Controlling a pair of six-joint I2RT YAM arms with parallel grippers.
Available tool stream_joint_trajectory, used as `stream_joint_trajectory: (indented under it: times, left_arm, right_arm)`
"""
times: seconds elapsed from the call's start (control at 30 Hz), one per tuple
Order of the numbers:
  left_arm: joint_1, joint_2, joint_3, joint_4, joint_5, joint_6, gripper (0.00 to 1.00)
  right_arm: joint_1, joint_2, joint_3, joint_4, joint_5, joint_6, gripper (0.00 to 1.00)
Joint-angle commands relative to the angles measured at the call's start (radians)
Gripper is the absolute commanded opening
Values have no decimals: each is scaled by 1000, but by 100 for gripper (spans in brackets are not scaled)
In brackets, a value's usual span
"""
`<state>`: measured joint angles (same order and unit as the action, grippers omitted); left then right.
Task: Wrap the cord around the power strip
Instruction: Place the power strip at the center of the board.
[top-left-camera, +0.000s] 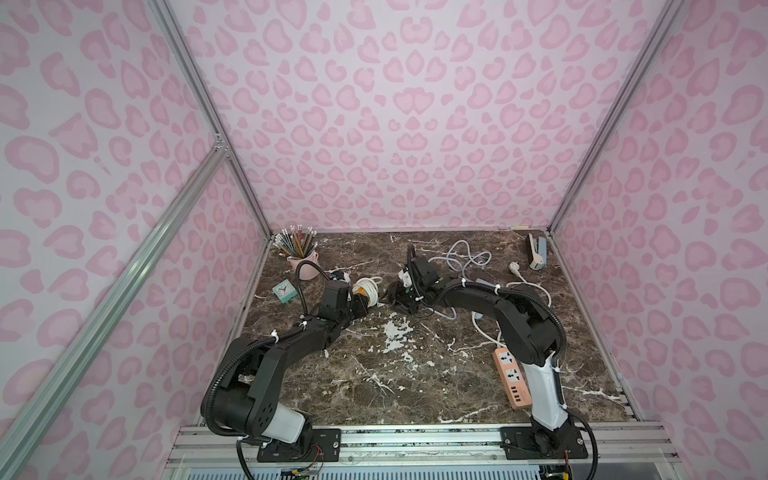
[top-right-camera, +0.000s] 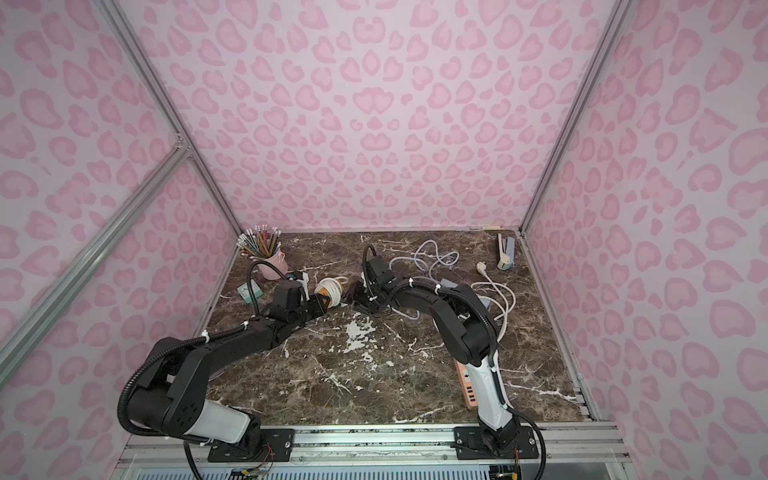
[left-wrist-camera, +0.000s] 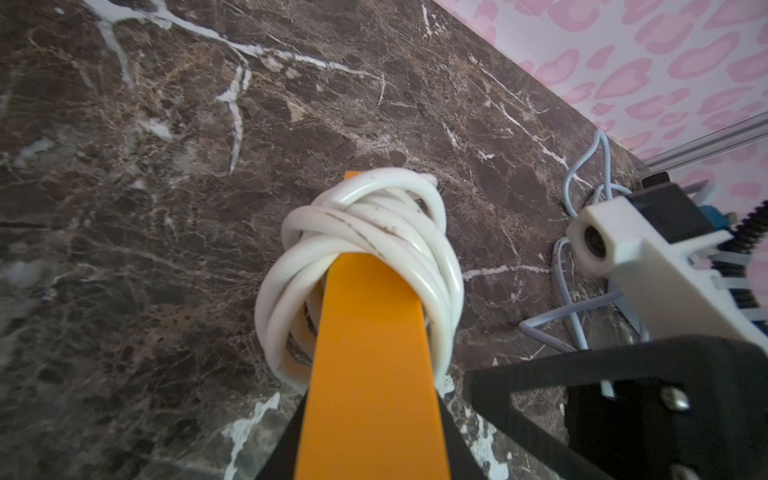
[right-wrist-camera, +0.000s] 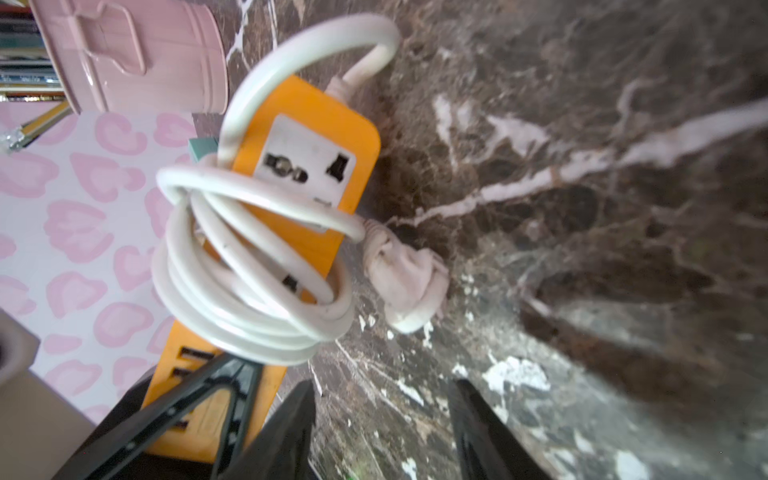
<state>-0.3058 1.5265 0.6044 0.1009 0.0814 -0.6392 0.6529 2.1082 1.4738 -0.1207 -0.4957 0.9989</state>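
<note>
An orange power strip (top-left-camera: 360, 300) (top-right-camera: 323, 300) is held off the marble table at the back left. My left gripper (left-wrist-camera: 370, 436) is shut on its USB end, one black finger on each side of the body (left-wrist-camera: 370, 374). The white cord (left-wrist-camera: 365, 232) (right-wrist-camera: 249, 291) lies in several loose loops around the middle of the strip (right-wrist-camera: 307, 137). Its white plug (right-wrist-camera: 403, 282) hangs free beside the coil, just above the table. My right gripper (right-wrist-camera: 380, 390) (top-left-camera: 395, 297) is open right next to the strip, its jaws apart with nothing between them, a little short of the plug.
A pink cup of pencils (top-left-camera: 302, 262) and a teal clock (top-left-camera: 284, 289) stand behind the left arm. A second, pink power strip (top-left-camera: 509, 376) with its white cord (top-left-camera: 536, 286) lies by the right arm. A bluish cable (top-left-camera: 465, 257) and a stapler (top-left-camera: 538, 251) are at the back right.
</note>
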Motion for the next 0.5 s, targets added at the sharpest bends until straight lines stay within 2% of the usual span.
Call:
stream_joint_trajectory:
  times: [0.0,0.1,0.3,0.47]
  left_arm:
    - [1,12,-3,-185,-112,6,3]
    - [-10,7,-9,-180,-111,3,3]
    - [-30,10,-11,-167,-101,-8,3]
    - [-40,20,-13,-157,-81,-17,4]
  right_arm:
    - [-2,-48,-41,62,-34,64,66]
    - [-4,-58,-15,50,-4,85,73]
    - [3,69,245,-100,86,45,83]
    - [29,211,452,-227,100,1,85]
